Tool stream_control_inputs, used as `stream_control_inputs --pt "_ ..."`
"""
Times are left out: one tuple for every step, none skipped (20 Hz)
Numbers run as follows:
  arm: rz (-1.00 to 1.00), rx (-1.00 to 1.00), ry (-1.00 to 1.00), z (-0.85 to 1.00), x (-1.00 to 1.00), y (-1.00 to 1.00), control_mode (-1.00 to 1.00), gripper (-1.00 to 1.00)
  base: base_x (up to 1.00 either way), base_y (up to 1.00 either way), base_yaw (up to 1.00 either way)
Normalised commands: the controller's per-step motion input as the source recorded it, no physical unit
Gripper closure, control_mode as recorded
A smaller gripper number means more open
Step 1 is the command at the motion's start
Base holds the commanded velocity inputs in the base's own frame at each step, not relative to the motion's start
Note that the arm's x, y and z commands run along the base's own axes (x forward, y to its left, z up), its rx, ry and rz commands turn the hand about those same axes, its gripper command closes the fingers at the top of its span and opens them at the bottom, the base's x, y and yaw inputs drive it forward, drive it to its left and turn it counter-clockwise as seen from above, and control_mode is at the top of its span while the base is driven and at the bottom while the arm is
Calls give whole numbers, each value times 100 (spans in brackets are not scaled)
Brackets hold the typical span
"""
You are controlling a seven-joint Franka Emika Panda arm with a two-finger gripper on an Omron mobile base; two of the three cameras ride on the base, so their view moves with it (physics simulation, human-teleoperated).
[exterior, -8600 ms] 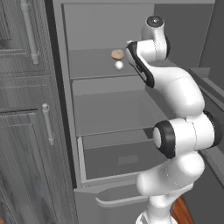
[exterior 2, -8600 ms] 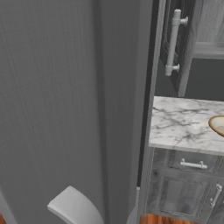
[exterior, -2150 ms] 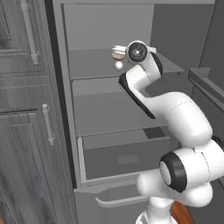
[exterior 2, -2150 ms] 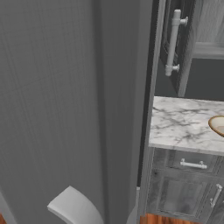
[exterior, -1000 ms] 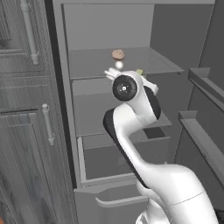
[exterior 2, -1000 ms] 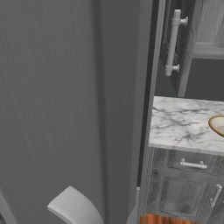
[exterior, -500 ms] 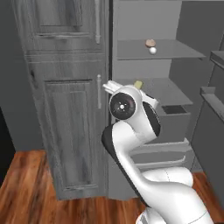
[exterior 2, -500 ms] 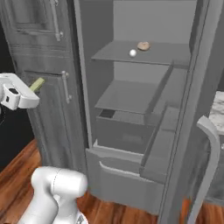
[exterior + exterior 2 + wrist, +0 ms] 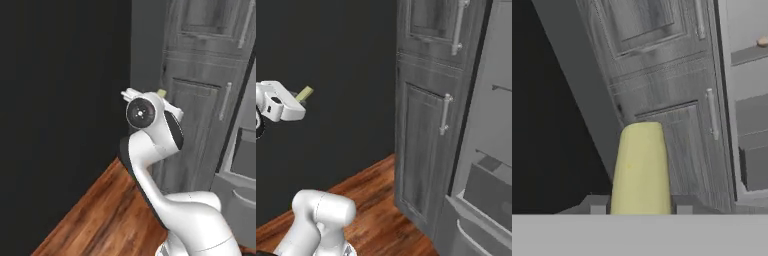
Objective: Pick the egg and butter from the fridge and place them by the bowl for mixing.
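Since half a second ago the whole view has swung away from the fridge (image 9: 491, 125). The butter (image 9: 639, 170) is held tight in the gripper (image 9: 639, 207). The carrying step is judged under way; the bowl must be reached next.

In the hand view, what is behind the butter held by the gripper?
Behind the butter, held in the gripper, stands a dark wood-grain cabinet door with a bar handle. The stick covers part of the door's lower panel.
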Motion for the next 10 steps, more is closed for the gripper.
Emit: stream_control_inputs --pt "0 0 0 0 0 0 100 100 -2 30 99" --pt "0 0 0 0 0 0 100 100 0 24 100" --pt "0 0 0 0 0 0 100 100 0 19 100" --pt "0 0 0 0 0 0 100 100 0 16 100" --pt "0 0 0 0 0 0 100 100 0 10 100" --pt "0 0 0 0 0 0 100 100 0 5 100" --pt "0 0 0 0 0 0 100 100 0 4 100" --pt "0 0 0 0 0 0 100 100 0 2 100" --pt "0 0 0 0 0 0 100 100 0 1 100" --pt "0 0 0 0 0 0 100 100 0 0 100"
